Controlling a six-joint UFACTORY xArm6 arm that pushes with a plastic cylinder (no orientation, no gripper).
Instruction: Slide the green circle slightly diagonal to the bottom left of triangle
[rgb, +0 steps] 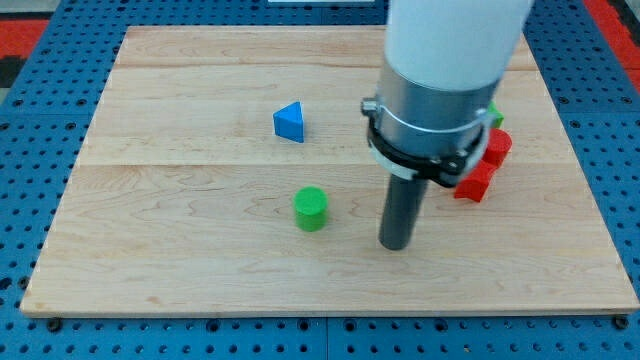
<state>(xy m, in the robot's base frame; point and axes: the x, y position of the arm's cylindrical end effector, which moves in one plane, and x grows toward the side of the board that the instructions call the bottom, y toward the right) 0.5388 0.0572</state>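
The green circle (311, 208) stands on the wooden board (180, 230) near the middle, below and slightly right of the blue triangle (290, 122). My tip (396, 245) rests on the board to the right of the green circle and a little lower, with a clear gap between them. The rod rises into the arm's large grey and white body, which covers the view's upper right.
Red blocks (484, 165) sit at the view's right, partly hidden behind the arm. A bit of another green block (496, 115) shows above them. The board lies on a blue perforated table (40, 150).
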